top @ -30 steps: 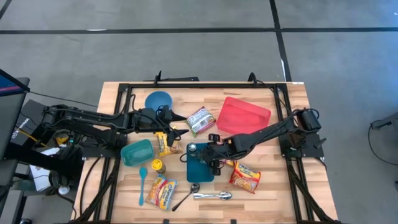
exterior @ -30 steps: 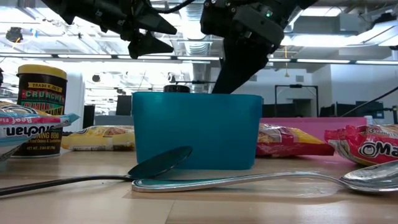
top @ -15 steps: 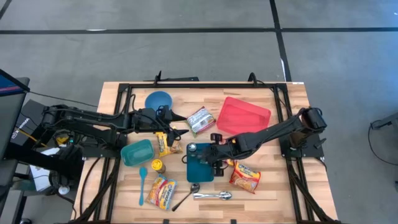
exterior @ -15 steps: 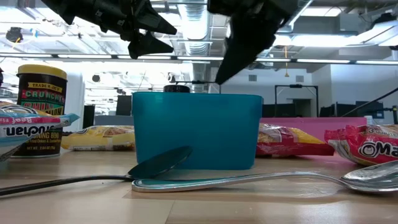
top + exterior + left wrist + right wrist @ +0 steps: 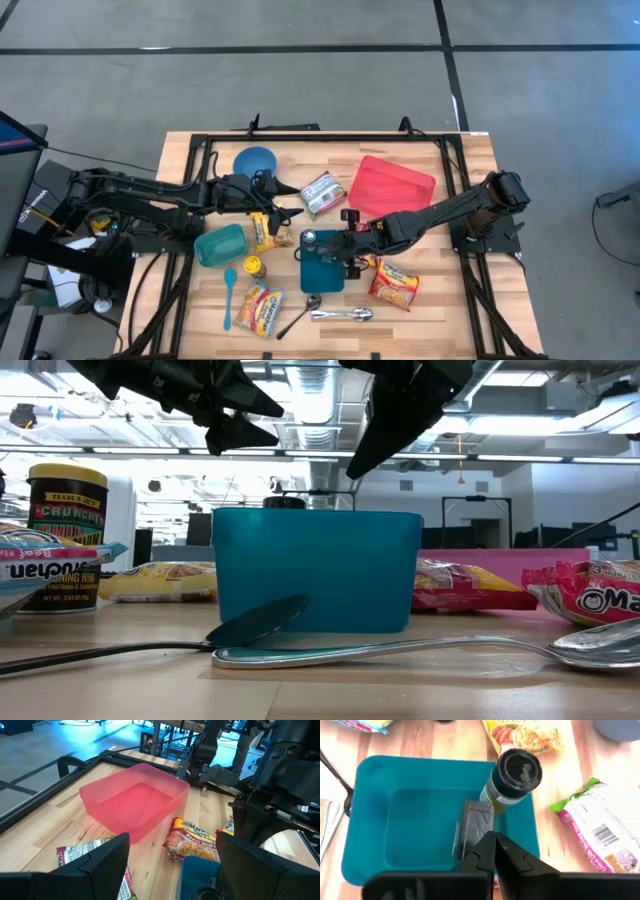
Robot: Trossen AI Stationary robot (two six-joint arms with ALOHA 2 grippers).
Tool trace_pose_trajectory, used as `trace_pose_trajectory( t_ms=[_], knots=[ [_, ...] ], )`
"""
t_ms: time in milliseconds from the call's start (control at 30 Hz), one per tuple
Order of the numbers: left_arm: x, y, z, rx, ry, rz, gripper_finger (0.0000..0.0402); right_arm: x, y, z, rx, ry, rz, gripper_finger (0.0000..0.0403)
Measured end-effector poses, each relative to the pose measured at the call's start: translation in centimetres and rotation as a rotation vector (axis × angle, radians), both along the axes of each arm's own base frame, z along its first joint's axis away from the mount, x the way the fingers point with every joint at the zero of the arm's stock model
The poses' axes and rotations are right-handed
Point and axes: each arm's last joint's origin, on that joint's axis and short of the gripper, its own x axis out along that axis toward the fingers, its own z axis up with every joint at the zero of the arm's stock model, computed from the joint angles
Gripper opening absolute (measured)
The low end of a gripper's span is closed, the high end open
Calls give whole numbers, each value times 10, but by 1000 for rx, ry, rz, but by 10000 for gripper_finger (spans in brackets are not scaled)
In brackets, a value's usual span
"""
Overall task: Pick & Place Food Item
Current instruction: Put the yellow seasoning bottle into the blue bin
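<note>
Right claw (image 5: 345,262) has lifted clear above teal bin (image 5: 323,262), fingers pressed together, empty; retreat step, then next food item.

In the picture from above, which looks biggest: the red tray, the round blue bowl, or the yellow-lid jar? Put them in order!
1. red tray, clearly the biggest
2. round blue bowl
3. yellow-lid jar, the smallest

The camera looks straight down, so nearness hardly skews this.

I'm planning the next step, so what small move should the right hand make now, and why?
Probably lift the right hand clear of the teal bin and open it: it hangs shut and empty over the bin, where the black-lidded jar already stands.
</note>
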Motion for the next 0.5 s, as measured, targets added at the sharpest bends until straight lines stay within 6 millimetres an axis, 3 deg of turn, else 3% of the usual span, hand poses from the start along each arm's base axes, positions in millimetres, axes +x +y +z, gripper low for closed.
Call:
trace_pose_trajectory(
  t_ms=[500],
  knots=[
    [0, 0, 0, 0, 0, 0, 292, 7, 3, 0, -15, -133, -9, 1]
  ],
)
